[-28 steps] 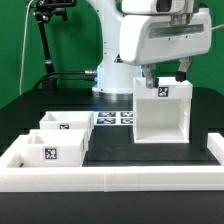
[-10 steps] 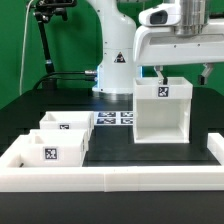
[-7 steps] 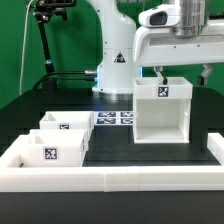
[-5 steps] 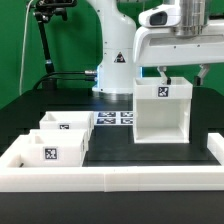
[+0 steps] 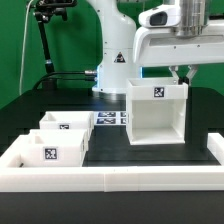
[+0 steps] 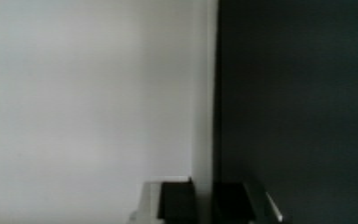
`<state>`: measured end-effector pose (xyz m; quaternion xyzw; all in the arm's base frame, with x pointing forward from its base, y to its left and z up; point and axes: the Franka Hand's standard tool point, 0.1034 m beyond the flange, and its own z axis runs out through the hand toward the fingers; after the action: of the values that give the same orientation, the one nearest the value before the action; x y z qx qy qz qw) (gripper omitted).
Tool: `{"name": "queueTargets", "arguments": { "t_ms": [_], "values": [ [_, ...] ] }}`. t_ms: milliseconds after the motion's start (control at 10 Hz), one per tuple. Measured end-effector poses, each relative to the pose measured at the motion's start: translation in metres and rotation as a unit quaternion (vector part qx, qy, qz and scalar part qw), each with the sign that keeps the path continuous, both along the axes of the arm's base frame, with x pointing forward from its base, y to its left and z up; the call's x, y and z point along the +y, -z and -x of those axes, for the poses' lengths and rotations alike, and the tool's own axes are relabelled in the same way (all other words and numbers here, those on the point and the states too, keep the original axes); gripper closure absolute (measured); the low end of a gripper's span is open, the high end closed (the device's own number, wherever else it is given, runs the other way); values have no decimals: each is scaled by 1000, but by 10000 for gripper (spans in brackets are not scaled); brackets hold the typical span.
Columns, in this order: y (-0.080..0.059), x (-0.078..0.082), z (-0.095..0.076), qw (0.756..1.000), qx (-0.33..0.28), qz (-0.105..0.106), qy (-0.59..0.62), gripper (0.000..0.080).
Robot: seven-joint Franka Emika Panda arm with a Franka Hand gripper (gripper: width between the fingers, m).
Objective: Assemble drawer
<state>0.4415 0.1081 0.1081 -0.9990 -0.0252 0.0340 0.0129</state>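
Note:
The white drawer shell (image 5: 155, 115) stands upright on the black table at the exterior view's right, a square tag on its top front edge. My gripper (image 5: 180, 76) is at the shell's top right rear edge. In the wrist view the two dark fingers (image 6: 176, 202) stand close together around the edge of a white shell wall (image 6: 87, 90), so the gripper (image 6: 208, 202) looks shut on that wall. Two small open-top trays, one behind (image 5: 66, 125) and one in front (image 5: 48, 150), sit at the exterior view's left, each with a tag.
The marker board (image 5: 112, 118) lies flat on the table between the trays and the shell. A low white wall (image 5: 110, 178) edges the table's front and left. The robot's white base (image 5: 112, 70) stands behind.
The shell has shifted a little toward the exterior view's left. The gripper has come down to the shell's right rear top edge. The trays have not moved.

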Motion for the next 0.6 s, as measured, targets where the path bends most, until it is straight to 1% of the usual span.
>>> {"name": "queueTargets", "arguments": {
  "t_ms": [600],
  "values": [
    [0,0,-1,1000,0,0,-1,763]
  ]
}}
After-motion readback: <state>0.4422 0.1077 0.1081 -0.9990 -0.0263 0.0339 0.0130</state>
